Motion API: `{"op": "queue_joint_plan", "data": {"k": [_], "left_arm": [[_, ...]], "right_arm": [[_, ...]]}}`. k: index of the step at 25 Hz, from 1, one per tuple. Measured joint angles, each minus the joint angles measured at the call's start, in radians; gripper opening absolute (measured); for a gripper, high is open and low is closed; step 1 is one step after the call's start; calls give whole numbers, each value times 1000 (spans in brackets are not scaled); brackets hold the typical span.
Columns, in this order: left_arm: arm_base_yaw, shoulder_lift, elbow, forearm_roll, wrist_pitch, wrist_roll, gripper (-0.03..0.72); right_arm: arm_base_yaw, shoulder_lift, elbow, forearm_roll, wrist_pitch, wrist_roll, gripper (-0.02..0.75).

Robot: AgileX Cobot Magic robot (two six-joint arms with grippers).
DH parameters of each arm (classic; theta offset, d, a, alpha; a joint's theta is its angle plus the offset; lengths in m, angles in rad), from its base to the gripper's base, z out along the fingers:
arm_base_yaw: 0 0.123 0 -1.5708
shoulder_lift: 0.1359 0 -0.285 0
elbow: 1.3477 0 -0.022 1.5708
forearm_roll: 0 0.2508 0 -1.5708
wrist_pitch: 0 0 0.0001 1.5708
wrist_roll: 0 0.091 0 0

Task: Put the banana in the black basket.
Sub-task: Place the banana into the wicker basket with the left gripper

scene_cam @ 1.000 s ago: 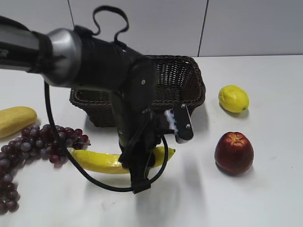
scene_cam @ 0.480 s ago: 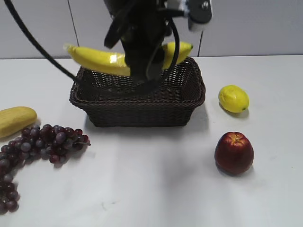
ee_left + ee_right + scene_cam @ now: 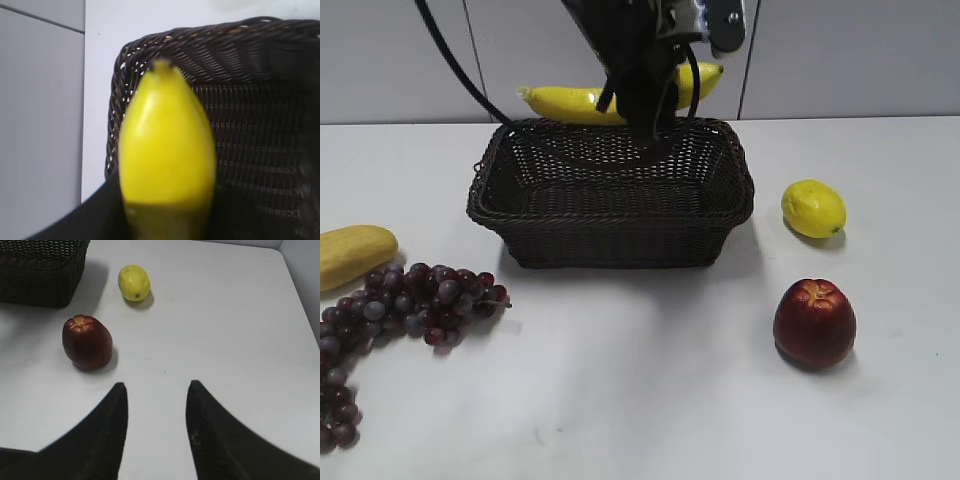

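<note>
My left gripper (image 3: 642,105) is shut on the yellow banana (image 3: 570,102) and holds it level in the air above the far rim of the black basket (image 3: 610,225). In the left wrist view the banana (image 3: 167,150) fills the middle, end-on, over a corner of the black basket (image 3: 240,50). The basket holds nothing that I can see. My right gripper (image 3: 156,387) is open and empty over bare table; it does not show in the exterior view.
A lemon (image 3: 813,208) and a red apple (image 3: 814,323) lie right of the basket; both show in the right wrist view, lemon (image 3: 134,283) and apple (image 3: 87,342). Purple grapes (image 3: 400,310) and a pale-yellow oblong fruit (image 3: 353,253) lie at the left.
My left gripper took the banana off the table in front of the basket, lifted it, and has carried it farther back above the basket's far rim.
</note>
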Motion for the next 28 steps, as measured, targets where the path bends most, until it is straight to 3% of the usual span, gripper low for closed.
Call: {"op": "queue_joint_plan", "data": {"k": [10, 11, 15, 18, 22, 25, 28], "left_arm": [[2, 102, 0, -86, -70, 0, 360], [2, 103, 0, -103, -66, 0, 379], [7, 103, -1, -123, -41, -1, 594], [9, 103, -1, -125, -2, -41, 647], [9, 71, -1, -69, 37, -144, 650], [16, 29, -1, 20, 46, -285, 619], [52, -14, -7, 40, 73, -359, 576]], "right_arm": [[0, 0, 0, 1, 0, 0, 301], [0, 0, 0, 1, 0, 0, 301], [0, 0, 0, 1, 0, 0, 301], [0, 0, 0, 1, 0, 0, 301], [0, 0, 0, 1, 0, 0, 301], [0, 0, 0, 1, 0, 0, 301], [0, 0, 0, 1, 0, 0, 301]]}}
